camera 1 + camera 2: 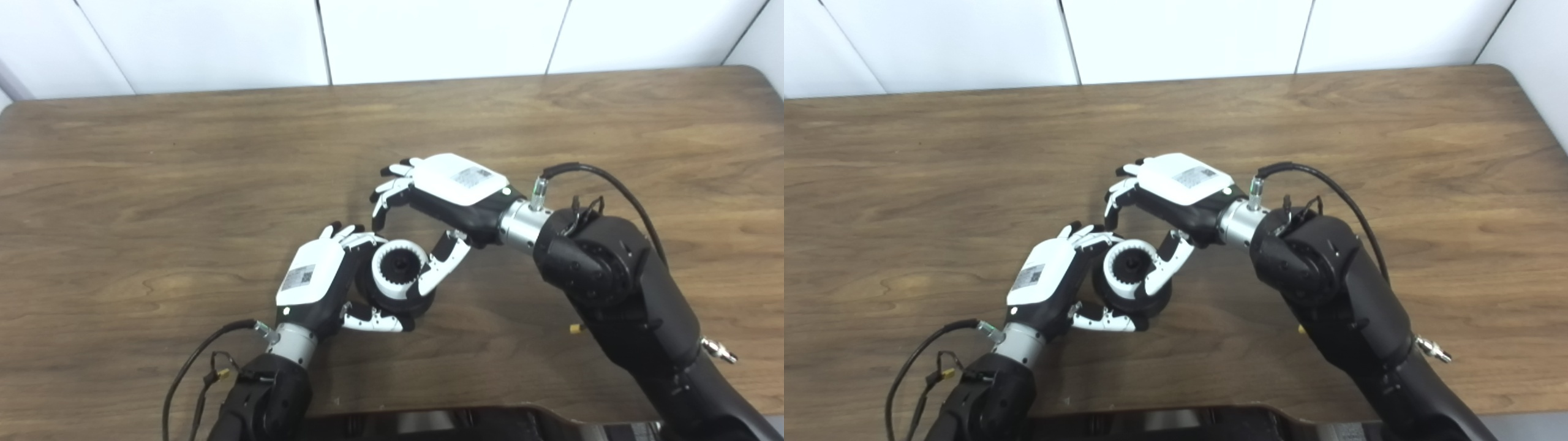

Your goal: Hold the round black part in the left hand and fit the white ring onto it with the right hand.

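My left hand (313,277) is shut on the round black part (424,302), cupping it from the left with the thumb under its near edge, just above the table. A white toothed ring (387,283) sits on top of the black part, its opening facing up. My right hand (450,187) hovers behind and to the right of it, open. Its thumb (442,260) rests against the ring's right side, while its fingers (386,193) curl in the air beyond the ring, apart from it. The same scene shows in the right eye view: ring (1119,283), left hand (1044,278), right hand (1181,179).
The brown wooden table (184,184) spreads all around the hands, with a white wall behind its far edge. A black cable (603,177) loops off the right wrist, another (196,361) off the left wrist. A dark ledge runs along the near edge.
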Robot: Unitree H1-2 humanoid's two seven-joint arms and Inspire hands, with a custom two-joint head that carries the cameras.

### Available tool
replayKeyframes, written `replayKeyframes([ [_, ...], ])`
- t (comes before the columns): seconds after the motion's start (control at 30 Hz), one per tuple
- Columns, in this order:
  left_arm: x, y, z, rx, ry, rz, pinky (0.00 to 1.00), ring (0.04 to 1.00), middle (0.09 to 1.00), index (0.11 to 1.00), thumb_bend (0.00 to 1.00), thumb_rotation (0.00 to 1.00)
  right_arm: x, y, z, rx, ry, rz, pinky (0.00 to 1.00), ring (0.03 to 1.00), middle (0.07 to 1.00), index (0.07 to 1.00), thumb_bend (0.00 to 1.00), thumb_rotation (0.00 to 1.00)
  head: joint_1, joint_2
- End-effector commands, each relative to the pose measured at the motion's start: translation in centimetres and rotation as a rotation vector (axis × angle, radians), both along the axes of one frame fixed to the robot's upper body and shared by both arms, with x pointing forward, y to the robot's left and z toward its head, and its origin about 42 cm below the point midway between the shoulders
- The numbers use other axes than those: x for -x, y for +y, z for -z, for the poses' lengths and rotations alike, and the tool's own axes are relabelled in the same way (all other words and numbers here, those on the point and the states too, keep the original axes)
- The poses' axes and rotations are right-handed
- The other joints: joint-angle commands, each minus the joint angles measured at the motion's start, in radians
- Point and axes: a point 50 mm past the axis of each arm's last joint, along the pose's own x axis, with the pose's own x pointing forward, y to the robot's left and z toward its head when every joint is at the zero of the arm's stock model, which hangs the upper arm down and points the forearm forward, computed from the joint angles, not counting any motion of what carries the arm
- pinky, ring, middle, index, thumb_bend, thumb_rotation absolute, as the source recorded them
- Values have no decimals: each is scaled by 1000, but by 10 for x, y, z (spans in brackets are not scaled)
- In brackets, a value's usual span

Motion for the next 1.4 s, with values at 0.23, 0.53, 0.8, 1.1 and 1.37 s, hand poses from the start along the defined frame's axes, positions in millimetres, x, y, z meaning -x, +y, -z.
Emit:
replayKeyframes([
  [0.23,-1,-2,7,-32,23,0,1000,899,790,482,525,71,-1,-2,-37,-32,-78,2,1000,968,861,681,1000,341,1,0],
  [0.53,-4,0,6,-81,63,14,1000,914,811,685,891,305,-3,-4,-39,-39,-75,19,1000,969,865,674,1000,332,11,-2],
  [0.8,-7,1,1,-136,143,24,1000,998,960,963,1000,428,-3,-6,-39,-43,-76,27,1000,970,868,676,1000,333,11,-4],
  [1.1,-13,4,-4,-186,213,23,1000,1000,1000,1000,1000,418,-4,-10,-39,-56,-78,39,1000,976,872,673,1000,329,18,-5],
  [1.37,-18,16,-16,-179,221,7,1000,1000,1000,1000,1000,393,-3,-16,-36,-31,-70,51,1000,984,887,666,1000,353,33,-8],
])
